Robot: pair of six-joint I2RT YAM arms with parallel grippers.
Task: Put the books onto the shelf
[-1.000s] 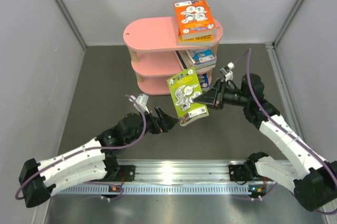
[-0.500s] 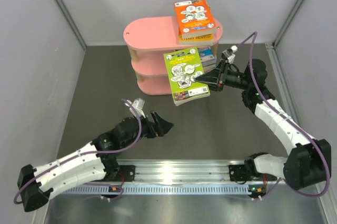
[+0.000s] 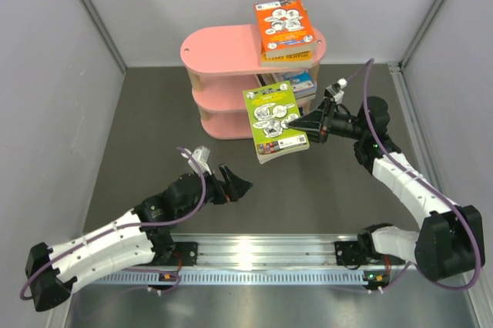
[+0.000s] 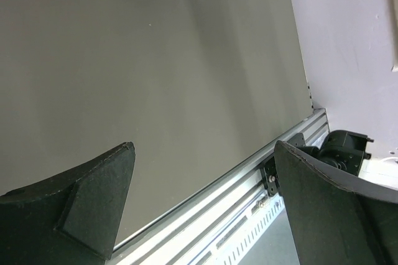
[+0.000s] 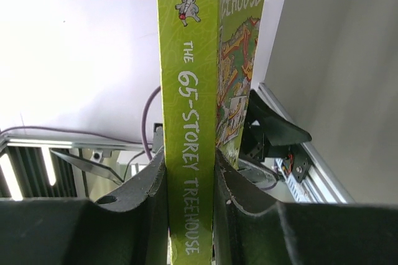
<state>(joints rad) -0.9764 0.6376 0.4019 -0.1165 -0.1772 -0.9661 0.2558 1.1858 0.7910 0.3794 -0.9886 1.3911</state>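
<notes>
My right gripper (image 3: 296, 122) pinches the lime book (image 3: 274, 116) at its spine. The bite is possibly shallow, so it could pivot or slip, clipping the shelf (image 3: 219, 51). Left gripper (image 3: 240, 184) spread, empty.

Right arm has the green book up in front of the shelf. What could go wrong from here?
1. The right gripper pinches the lime green paperback only at its spine, so the book may swing or slip.
2. The stack of orange-covered books sits at the right end of the pink three-tier shelf, top book jutting out; a brush from the arm could topple it.
3. Blue-and-white books already occupy the middle tier's right side, so inserting there could jam.
</notes>
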